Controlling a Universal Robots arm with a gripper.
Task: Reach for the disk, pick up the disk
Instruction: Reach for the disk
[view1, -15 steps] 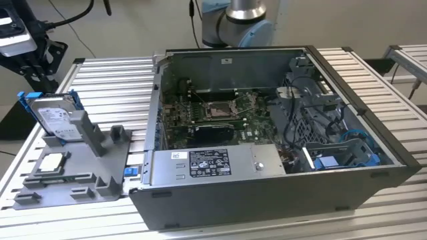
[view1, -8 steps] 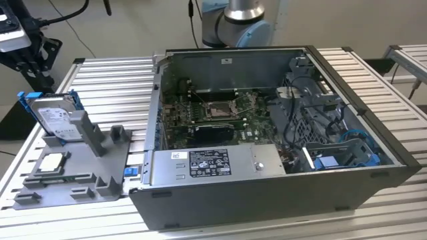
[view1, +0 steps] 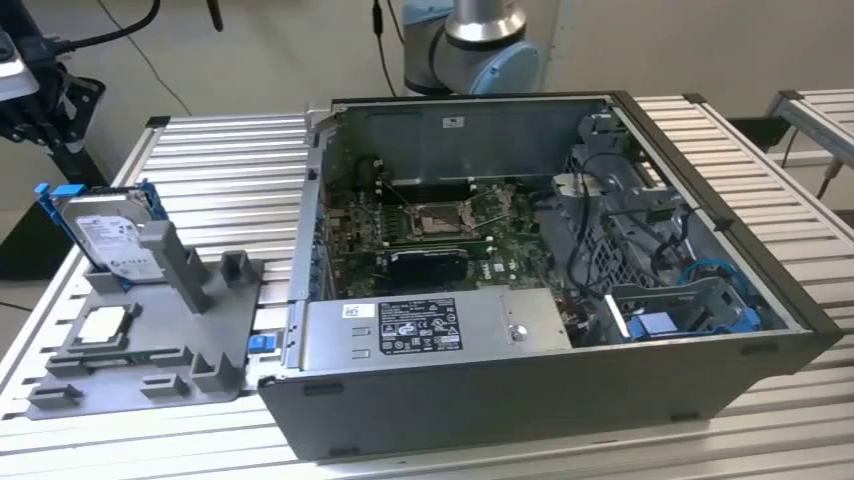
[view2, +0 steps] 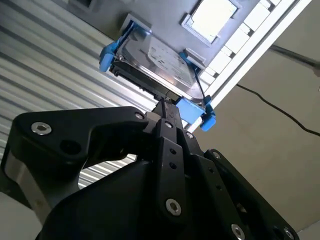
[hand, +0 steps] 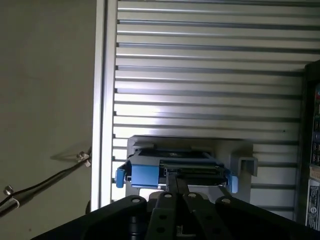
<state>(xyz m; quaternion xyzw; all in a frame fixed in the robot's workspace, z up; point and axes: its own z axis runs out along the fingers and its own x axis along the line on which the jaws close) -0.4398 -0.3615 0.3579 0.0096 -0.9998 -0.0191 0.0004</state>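
The disk (view1: 112, 236) stands upright in its grey holder (view1: 200, 310) on the counter (view1: 227, 160), its top edge free for a grasp. The gripper (view2: 163, 106), clenched and empty, hangs above it, apart.

Labels on the disk (view1: 110, 238) and the power supply (view1: 427, 325) carry no readable print.
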